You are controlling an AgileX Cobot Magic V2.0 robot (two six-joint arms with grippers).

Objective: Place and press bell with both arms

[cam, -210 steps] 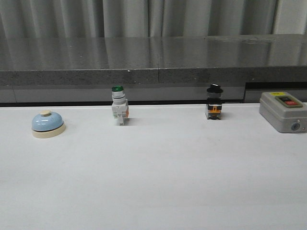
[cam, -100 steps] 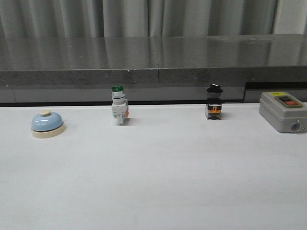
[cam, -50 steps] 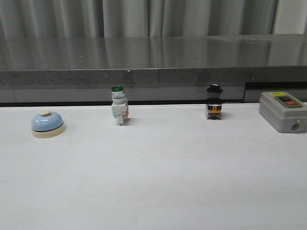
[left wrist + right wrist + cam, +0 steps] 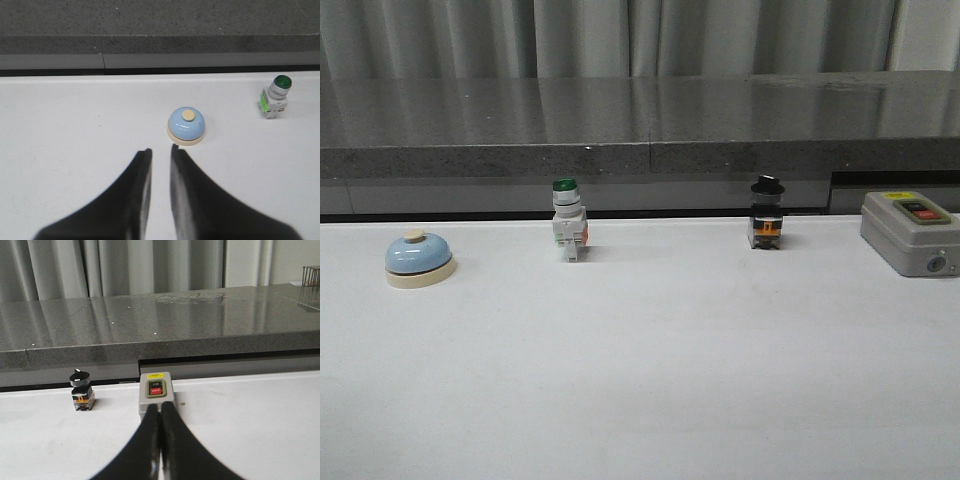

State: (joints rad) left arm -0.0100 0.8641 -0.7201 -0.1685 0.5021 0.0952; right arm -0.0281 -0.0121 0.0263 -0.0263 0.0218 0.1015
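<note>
The bell (image 4: 419, 258), light-blue dome on a cream base with a cream knob, stands on the white table at the far left. It also shows in the left wrist view (image 4: 186, 126), just beyond the fingertips and slightly to one side. My left gripper (image 4: 161, 149) is slightly open and empty, above the table short of the bell. My right gripper (image 4: 160, 407) is shut and empty, its tips in front of the grey box. Neither arm shows in the front view.
A green-capped white switch (image 4: 568, 222) stands at the back left-centre, also in the left wrist view (image 4: 276, 97). A black-knob switch (image 4: 766, 214) stands at the back right-centre. A grey box with a red button (image 4: 910, 232) sits far right. A dark stone ledge (image 4: 640, 130) runs behind the table.
</note>
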